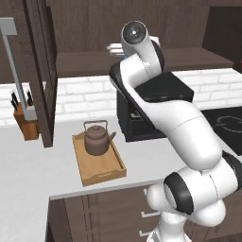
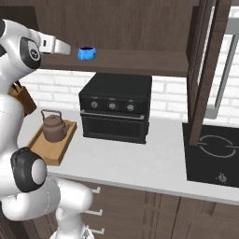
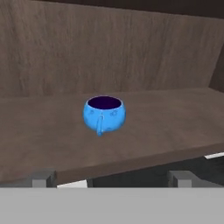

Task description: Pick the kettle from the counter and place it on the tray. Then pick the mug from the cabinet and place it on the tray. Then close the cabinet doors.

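The small blue mug stands upright on the shelf of the open cabinet. In the hand view the mug sits mid-shelf with its handle turned toward me. My gripper hovers level with the shelf, just in front of the mug and apart from it. It is open, with both fingertips wide apart and nothing between them. The dark-brown kettle rests upright on the light-wood tray, which lies on the counter. One cabinet door hangs open at the left, another cabinet door at the right.
A black countertop oven stands under the shelf, right of the tray. A wooden knife block sits at the back left by the brick wall. A dark cooktop is set into the counter on the right.
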Robot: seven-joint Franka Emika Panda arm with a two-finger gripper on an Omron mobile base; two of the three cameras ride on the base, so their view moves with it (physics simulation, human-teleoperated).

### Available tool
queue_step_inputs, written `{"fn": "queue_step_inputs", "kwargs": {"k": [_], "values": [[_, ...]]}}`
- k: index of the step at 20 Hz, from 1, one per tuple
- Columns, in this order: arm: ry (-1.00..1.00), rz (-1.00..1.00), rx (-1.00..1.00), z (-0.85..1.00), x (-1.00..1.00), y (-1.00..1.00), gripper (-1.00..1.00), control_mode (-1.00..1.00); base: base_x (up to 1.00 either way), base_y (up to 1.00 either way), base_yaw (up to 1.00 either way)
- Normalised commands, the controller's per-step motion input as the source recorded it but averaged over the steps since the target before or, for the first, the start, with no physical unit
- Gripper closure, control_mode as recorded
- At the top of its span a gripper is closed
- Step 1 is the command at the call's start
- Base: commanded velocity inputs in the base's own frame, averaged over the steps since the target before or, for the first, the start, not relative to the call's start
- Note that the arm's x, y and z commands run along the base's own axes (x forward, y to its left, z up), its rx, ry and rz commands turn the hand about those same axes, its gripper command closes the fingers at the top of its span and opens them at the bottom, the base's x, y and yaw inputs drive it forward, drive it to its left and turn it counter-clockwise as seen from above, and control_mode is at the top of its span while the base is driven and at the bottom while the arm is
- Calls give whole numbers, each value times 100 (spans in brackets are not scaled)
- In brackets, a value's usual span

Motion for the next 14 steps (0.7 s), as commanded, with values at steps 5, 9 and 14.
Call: {"fn": "queue_step_inputs", "kwargs": {"k": [5,9,14], "values": [[0,0,0,4,26,0,-100,-100,0,0,0],[0,0,0,0,35,0,-100,-100,0,0,0],[0,0,0,-5,35,0,-100,-100,0,0,0]]}}
